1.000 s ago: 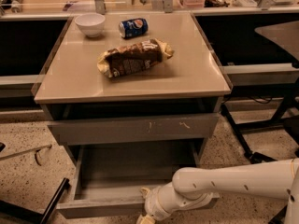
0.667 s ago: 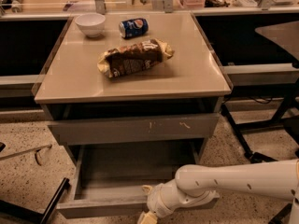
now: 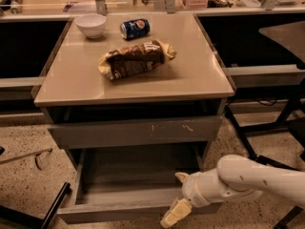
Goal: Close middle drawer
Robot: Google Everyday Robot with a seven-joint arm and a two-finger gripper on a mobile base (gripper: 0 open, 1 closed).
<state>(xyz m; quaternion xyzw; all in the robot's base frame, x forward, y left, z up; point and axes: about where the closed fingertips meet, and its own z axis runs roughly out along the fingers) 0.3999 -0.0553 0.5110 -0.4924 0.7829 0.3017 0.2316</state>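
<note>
The middle drawer point(image 3: 119, 213) is pulled far out of the cabinet, its shallow grey box point(image 3: 138, 173) empty inside. Above it sits the top drawer front point(image 3: 136, 131), which has pale scratch marks. My gripper point(image 3: 177, 195) is at the right end of the middle drawer's front. One pale fingertip point(image 3: 181, 177) is over the inside of the box, and the other finger point(image 3: 174, 214) hangs on the outer side of the front panel. The fingers are spread apart and hold nothing. The white arm point(image 3: 257, 178) comes in from the lower right. The lowest drawer is out of view.
On the cabinet top point(image 3: 190, 75) lie a brown snack bag point(image 3: 136, 59), a blue soda can point(image 3: 135, 28) and a white bowl point(image 3: 91, 25). Dark table legs point(image 3: 248, 137) stand to the right, and a dark bar point(image 3: 50, 209) lies on the floor at the lower left.
My gripper and arm have shifted a little to the right along the drawer front. The drawer itself has not visibly moved.
</note>
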